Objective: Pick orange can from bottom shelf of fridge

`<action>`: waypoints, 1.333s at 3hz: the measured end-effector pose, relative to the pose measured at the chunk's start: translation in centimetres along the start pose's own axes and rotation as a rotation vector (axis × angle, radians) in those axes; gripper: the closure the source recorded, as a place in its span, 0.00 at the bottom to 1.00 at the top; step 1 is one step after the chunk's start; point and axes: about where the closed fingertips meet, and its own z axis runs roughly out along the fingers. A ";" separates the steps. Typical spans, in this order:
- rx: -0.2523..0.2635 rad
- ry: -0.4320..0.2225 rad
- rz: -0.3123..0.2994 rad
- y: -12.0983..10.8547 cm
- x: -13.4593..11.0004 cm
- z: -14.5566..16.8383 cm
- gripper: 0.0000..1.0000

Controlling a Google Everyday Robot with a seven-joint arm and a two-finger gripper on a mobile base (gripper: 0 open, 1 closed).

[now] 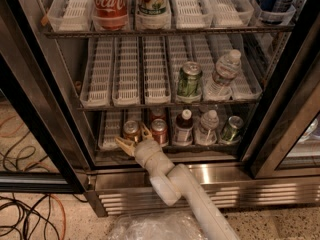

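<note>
The claw (132, 136) sits at the front edge of the bottom shelf (111, 130) of the fridge (210, 176), its two fingers spread wide. The orange can (131, 128) stands just behind the claw, in the gap between the fingers. They look to be either side of its lower part, though I cannot tell whether either one touches it.

By my judgement the reach is nearly finished. The fingers have not pinched the can, and it has not been lifted or drawn out of the fridge, so the grasp and the pull-out remain.

Counted on the claw's own shelf:
- one orange can
- two redder cans, one behind the other, just right of the claw
- one dark bottle (184, 128) further right
- one clear water bottle (207, 128) beyond that
- one green can (232, 129) farthest right

On the rack above the claw there is one green can (189, 79) and one water bottle (223, 74). Higher again stand one Coca-Cola bottle (109, 1) and one bottle with a pale label (152, 1)
</note>
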 end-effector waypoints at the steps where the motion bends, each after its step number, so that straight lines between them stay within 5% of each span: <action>1: 0.004 0.002 0.007 -0.5 0.2 0.5 0.27; 2: 0.001 0.008 0.012 -0.6 0.6 1.0 0.36; 4: 0.001 0.008 0.012 -0.6 0.6 1.0 0.78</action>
